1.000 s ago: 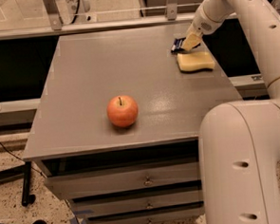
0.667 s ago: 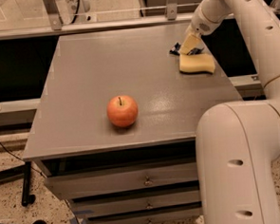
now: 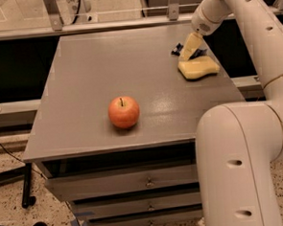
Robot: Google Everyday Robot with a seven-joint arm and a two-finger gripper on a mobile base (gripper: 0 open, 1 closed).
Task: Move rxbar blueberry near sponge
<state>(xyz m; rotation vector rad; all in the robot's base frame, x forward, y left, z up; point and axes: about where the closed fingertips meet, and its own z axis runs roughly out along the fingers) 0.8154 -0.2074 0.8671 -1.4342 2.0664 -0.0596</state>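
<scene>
Camera view: the rxbar blueberry (image 3: 177, 49) is laid left-to-right just beyond the sponge's (image 3: 199, 67) far edge, under the gripper (image 3: 188, 53), whose grip cannot be told.

White and smooth throughout: thick, rounded tubular arm (image 3: 241, 161) links, dotted with small dark recessed holes, with a faint seam ring near one joint. Tapers to a pale cream gripper (image 3: 189, 48) by the far right corner of the table (image 3: 105, 64).

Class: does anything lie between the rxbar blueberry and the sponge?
Nothing visible does. The rxbar blueberry lies right behind the sponge, with the gripper at it; the apple sits well away toward the front.
</scene>
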